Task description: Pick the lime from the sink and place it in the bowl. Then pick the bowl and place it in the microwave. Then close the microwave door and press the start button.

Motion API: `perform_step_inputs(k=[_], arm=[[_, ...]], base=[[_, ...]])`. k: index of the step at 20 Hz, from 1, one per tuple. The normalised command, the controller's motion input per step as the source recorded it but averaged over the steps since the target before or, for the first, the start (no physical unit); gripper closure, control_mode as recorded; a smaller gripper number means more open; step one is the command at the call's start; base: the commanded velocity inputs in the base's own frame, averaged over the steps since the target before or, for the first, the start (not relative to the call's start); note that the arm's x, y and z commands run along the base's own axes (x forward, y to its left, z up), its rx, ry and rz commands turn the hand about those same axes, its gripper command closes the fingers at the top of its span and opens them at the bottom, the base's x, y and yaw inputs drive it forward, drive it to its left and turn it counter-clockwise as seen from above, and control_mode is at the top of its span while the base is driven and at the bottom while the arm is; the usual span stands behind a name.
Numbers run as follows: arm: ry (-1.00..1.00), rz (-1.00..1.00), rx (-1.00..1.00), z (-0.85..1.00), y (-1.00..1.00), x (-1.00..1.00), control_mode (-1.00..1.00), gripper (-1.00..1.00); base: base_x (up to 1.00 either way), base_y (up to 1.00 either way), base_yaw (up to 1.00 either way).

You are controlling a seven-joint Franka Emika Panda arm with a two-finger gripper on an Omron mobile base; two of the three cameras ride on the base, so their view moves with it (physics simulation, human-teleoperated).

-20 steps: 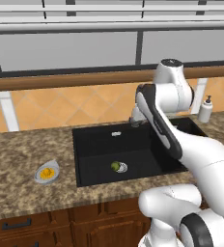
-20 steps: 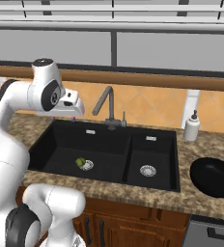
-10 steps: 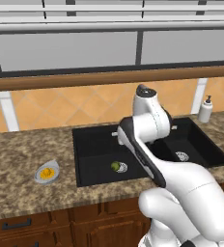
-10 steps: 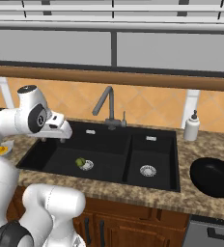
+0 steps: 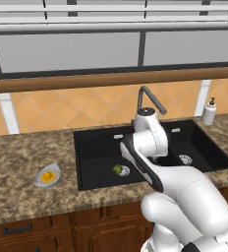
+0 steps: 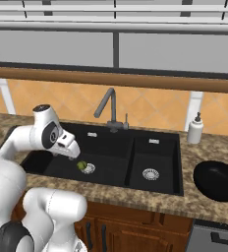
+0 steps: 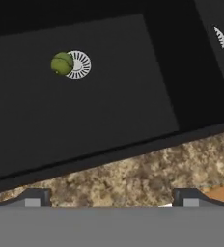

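Observation:
The lime point(image 5: 117, 170) lies in the wide basin of the black sink point(image 5: 96, 152), touching the left side of the steel drain ring point(image 5: 125, 171). From the right base it is the lime point(image 6: 80, 166) on the sink point(image 6: 106, 152) floor. My gripper point(image 6: 72, 155) hangs open over the basin's front left part, just up and left of the lime. In the hand view the lime point(image 7: 62, 63) sits far up and left of my gripper point(image 7: 111, 200), which holds nothing. A black bowl point(image 6: 216, 180) rests on the counter to the right. The microwave and its door are out of view.
A grey faucet point(image 6: 108, 106) rises behind the sink, with a soap dispenser point(image 6: 195, 129) to its right. The narrow basin has its own drain point(image 6: 150, 173). A small grey dish with something yellow point(image 5: 47, 176) sits on the left counter. The granite counter edge point(image 7: 133, 178) runs below my hand.
The arm has swung down and to the left, bringing the hand from above the counter level to low over the wide basin. The jaws stay open; the lime has not moved.

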Motion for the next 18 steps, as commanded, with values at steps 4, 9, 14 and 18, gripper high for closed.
perform_step_inputs(k=[4, 9, 14, 18], arm=[[0.01, -0.13, 0.0, -0.66, 0.03, 0.44, -1.0, -1.0], [0.1, -0.09, 0.01, -0.35, 0.12, 0.48, -1.0, -1.0], [0.15, -0.13, 0.01, -0.26, 0.34, 0.54, -1.0, -1.0], [0.14, -0.09, 0.0, -0.32, 0.18, 0.41, -1.0, -1.0]], base=[[0.0, 0.0, 0.0], [0.0, 0.0, 0.0], [0.0, 0.0, 0.0], [0.0, 0.0, 0.0]])
